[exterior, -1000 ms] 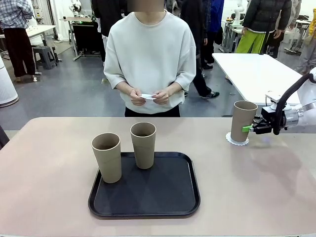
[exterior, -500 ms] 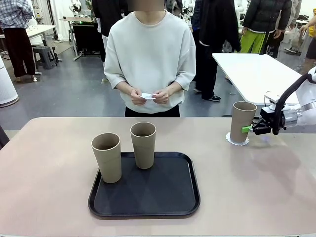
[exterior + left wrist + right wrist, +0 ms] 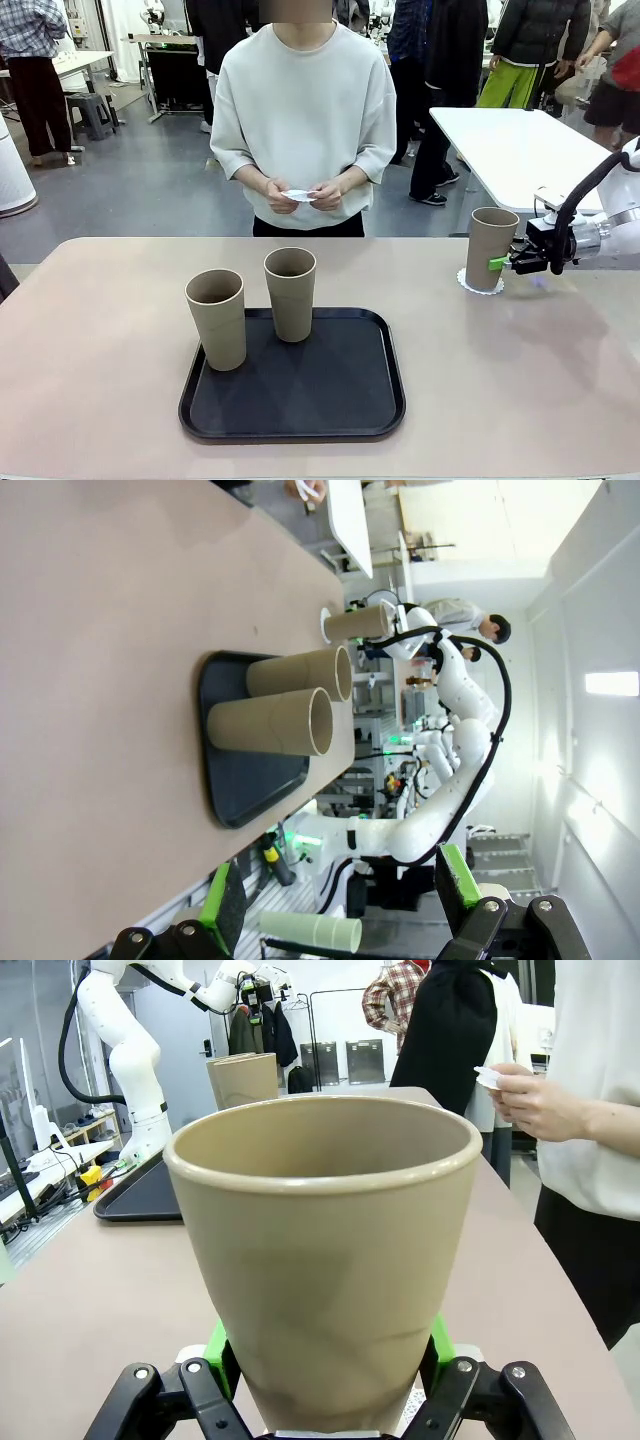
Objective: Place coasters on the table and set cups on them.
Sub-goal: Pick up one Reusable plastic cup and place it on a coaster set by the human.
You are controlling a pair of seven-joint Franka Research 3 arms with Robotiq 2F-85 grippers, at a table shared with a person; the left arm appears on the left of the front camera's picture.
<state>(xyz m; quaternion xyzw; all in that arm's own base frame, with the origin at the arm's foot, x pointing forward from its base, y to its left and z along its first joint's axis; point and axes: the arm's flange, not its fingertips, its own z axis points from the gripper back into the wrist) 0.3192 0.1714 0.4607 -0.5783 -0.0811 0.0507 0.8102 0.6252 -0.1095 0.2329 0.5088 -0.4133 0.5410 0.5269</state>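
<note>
On the beige table (image 3: 520, 380), at the far right, a tan cup (image 3: 491, 248) stands upright over a white lacy coaster (image 3: 468, 284), and my right gripper (image 3: 498, 262) is shut on its lower wall. In the right wrist view the cup (image 3: 325, 1250) sits between the green pads (image 3: 222, 1350). Two more cups (image 3: 217, 318) (image 3: 290, 293) stand on the black tray (image 3: 300, 412). The person's hands hold a white coaster (image 3: 299, 195). My left gripper (image 3: 340, 900) is open, well back from the tray (image 3: 250, 790), with nothing between its fingers.
A glossy white table (image 3: 510, 150) stands behind the right corner. The person stands at the far edge, in the middle. Bare tabletop lies left of the tray and between the tray and the right-hand cup.
The cup in my right gripper has sunk a touch and edged left over the coaster. The tray cups and the person's hands have stayed put.
</note>
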